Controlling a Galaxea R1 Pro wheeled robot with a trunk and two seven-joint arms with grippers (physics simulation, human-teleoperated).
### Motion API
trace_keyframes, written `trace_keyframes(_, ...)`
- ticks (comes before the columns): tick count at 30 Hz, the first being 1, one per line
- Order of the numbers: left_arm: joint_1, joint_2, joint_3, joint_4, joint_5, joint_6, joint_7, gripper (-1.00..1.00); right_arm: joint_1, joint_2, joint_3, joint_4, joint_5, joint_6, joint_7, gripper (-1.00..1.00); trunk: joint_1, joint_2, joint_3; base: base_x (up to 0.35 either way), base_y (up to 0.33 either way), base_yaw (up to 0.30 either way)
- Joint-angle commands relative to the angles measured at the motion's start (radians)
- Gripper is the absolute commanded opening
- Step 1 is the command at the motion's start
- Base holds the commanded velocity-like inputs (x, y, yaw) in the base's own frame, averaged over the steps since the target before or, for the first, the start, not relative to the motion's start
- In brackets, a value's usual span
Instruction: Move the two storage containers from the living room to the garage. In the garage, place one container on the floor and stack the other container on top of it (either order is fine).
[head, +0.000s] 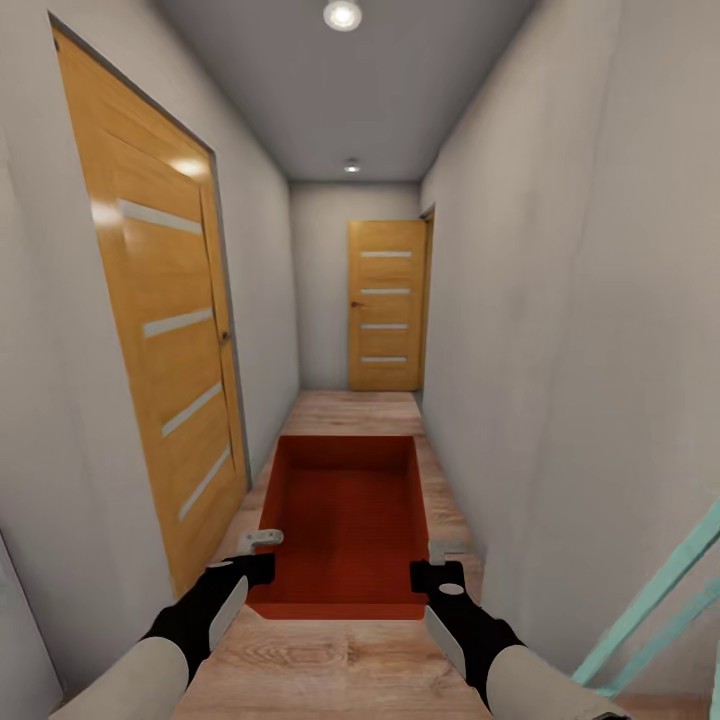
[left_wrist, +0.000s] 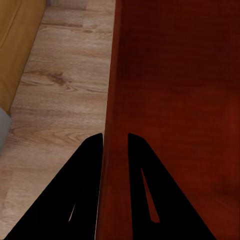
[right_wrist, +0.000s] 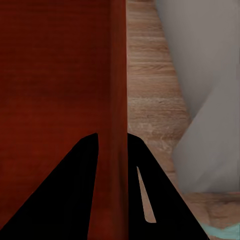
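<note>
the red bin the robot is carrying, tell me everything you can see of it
The storage container is a red-orange rectangular bin, lidless, with plain straight walls that look like plastic, and empty inside. It is held level above the wood plank floor of a narrow hallway. The left gripper pinches its left wall and the right gripper its right wall.

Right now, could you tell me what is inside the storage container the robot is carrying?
The storage container looks empty: its red-orange bottom and inner walls are bare. Both the left gripper and right gripper clamp its side walls. The wood floor directly beneath it is hidden.
</note>
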Motion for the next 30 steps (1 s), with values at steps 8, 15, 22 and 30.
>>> trace_keyframes(8, 0.0, 0.006, 0.002, 0.0, -0.005, 0.007, 0.054, -1.0, -0.002, -0.001, -0.03, -0.009, 0.014, -0.01, -0.103, -1.0, 0.001, -0.001, -0.001, 0.322, 0.111, 0.0)
trace_keyframes(15, 0.0, 0.007, 0.002, 0.001, -0.005, 0.007, 0.054, -1.0, -0.002, -0.001, -0.029, -0.009, 0.014, -0.01, -0.103, -1.0, 0.001, -0.001, -0.001, 0.322, 0.023, 0.0)
trace_keyframes(22, 0.0, 0.008, 0.002, 0.001, -0.005, 0.007, 0.054, -1.0, -0.002, -0.002, -0.03, -0.009, 0.014, -0.009, -0.103, -1.0, 0.001, -0.001, -0.001, 0.322, 0.001, 0.0)
trace_keyframes(30, 0.0, 0.008, 0.002, 0.001, -0.005, 0.007, 0.054, -1.0, -0.002, -0.003, -0.03, -0.009, 0.014, -0.009, -0.103, -1.0, 0.001, -0.001, -0.001, 0.322, 0.0, 0.0)
